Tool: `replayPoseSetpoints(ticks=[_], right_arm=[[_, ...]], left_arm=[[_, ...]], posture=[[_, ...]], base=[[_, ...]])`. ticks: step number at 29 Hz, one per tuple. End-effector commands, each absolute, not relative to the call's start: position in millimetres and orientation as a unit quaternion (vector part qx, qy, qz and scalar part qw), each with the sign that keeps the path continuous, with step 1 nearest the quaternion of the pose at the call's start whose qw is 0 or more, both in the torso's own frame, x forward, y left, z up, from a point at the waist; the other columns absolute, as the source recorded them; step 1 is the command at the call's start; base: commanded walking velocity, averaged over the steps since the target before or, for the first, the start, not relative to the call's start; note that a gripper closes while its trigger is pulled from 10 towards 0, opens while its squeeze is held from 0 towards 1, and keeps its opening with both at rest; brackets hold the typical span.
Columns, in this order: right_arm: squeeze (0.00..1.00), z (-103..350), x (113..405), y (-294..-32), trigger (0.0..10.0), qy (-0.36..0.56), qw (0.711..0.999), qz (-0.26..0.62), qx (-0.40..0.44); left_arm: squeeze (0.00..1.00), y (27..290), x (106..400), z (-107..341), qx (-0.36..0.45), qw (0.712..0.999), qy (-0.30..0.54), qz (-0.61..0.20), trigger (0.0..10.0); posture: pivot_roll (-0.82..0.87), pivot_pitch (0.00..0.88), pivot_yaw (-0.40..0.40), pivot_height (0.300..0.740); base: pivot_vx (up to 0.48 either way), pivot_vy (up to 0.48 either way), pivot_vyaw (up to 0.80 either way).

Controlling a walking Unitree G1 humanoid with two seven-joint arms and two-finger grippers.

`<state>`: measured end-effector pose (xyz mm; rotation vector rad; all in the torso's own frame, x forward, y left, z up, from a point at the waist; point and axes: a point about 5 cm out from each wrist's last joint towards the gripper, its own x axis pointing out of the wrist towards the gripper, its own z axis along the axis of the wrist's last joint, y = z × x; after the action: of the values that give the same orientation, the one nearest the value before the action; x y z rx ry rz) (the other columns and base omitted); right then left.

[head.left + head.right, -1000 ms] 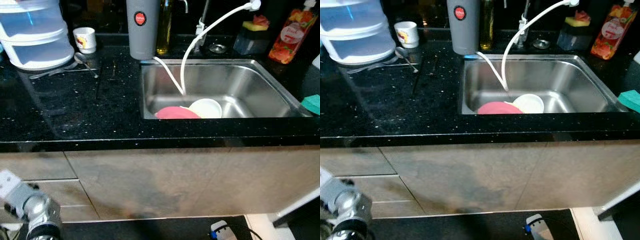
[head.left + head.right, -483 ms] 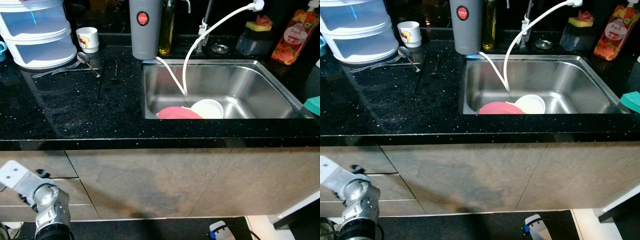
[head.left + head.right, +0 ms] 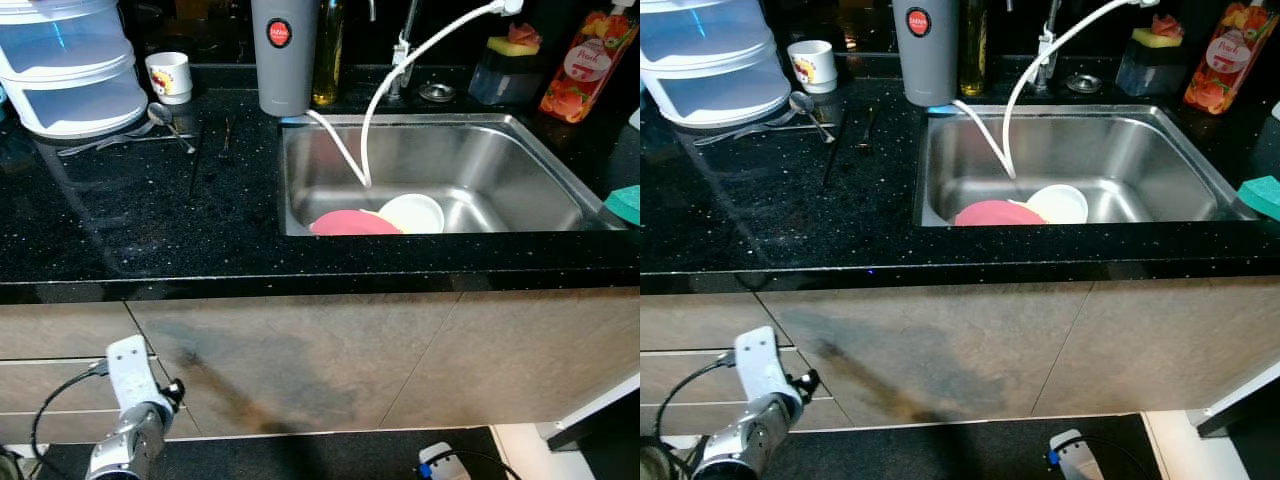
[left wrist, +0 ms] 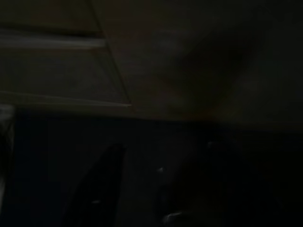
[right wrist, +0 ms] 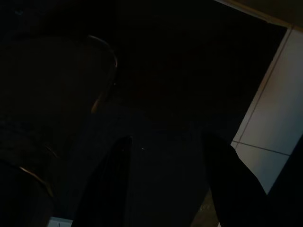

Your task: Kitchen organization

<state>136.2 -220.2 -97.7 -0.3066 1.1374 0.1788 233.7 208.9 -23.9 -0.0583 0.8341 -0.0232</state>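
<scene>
A steel sink is set in the black counter. In it lie a pink plate and a white bowl, under a white hose. A spoon and other cutlery lie on the counter's left, near a small white cup. My left arm hangs low in front of the cabinet drawers. In the dark left wrist view, the left gripper has its fingers apart and holds nothing. The right gripper is open over dark floor.
Stacked clear containers stand at the back left. A grey tumbler and an oil bottle stand behind the sink. Dish soap and a sponge holder are at the back right, a teal sponge at the right edge.
My left arm has swung to the right and down along the cabinet front. The view has shifted slightly. Nothing on the counter or in the sink has moved.
</scene>
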Motion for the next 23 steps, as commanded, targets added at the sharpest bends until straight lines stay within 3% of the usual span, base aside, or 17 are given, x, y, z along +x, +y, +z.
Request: replayPoseSetpoints(ticks=[1, 3, 4, 7, 11, 16, 18, 20, 23], right_arm=[[0.0, -98.3, 134.6, -219.9, 10.0, 0.538, 0.825, 0.088, -0.149], [0.0, -98.3, 134.6, -219.9, 10.0, 0.538, 0.825, 0.088, -0.149], [0.0, -98.3, 134.6, -219.9, 10.0, 0.538, 0.825, 0.088, -0.149], [0.0, -98.2, 134.9, -220.1, 10.0, 0.538, 0.824, 0.089, -0.151], [0.0, -98.2, 134.9, -220.2, 10.0, 0.539, 0.824, 0.09, -0.152], [0.0, -98.3, 134.2, -220.7, 10.0, 0.539, 0.823, 0.09, -0.152], [0.0, -98.3, 134.2, -220.7, 10.0, 0.539, 0.823, 0.09, -0.152], [0.0, -98.4, 133.7, -220.8, 10.0, 0.54, 0.823, 0.09, -0.152], [0.0, -98.7, 132.8, -220.9, 10.0, 0.54, 0.823, 0.089, -0.151]], left_arm=[[0.0, 203.8, 232.1, -23.3, 0.032, 0.909, 0.407, -0.08, 10.0], [0.0, 192.9, 241.7, -7.3, 0.074, 0.916, 0.356, -0.168, 10.0], [0.0, 192.9, 241.7, -7.3, 0.074, 0.916, 0.356, -0.168, 10.0], [0.0, 179.7, 247.6, 15.1, 0.119, 0.905, 0.297, -0.282, 10.0], [0.0, 179.4, 246.3, 22.3, 0.145, 0.886, 0.293, -0.328, 10.0], [0.0, 166.1, 240.3, 56.1, 0.087, 0.864, 0.218, -0.445, 10.0], [0.0, 166.1, 240.3, 56.1, 0.087, 0.864, 0.218, -0.445, 10.0], [0.0, 157.3, 228.8, 74.0, 0.052, 0.835, 0.186, -0.516, 10.0], [0.0, 141.3, 203.2, 114.0, -0.023, 0.757, 0.132, -0.64, 10.0]], posture=[[0.03, 0.026, 0.012, 0.74], [0.03, 0.025, 0.012, 0.74], [0.03, 0.025, 0.012, 0.74], [0.03, 0.021, 0.01, 0.74], [0.03, 0.019, 0.008, 0.74], [0.03, 0.018, 0.006, 0.74], [0.03, 0.018, 0.006, 0.74], [0.02, 0.018, 0.008, 0.74], [0.02, 0.02, 0.012, 0.74]], base=[[0.0, 0.0, 0.0], [0.0, 0.0, 0.0], [0.0, 0.0, 0.0], [0.0, 0.0, 0.0], [0.0, 0.0, 0.0], [0.0, 0.0, 0.0], [0.0, 0.0, 0.0], [0.0, 0.0, 0.0], [0.0, 0.0, 0.0]])
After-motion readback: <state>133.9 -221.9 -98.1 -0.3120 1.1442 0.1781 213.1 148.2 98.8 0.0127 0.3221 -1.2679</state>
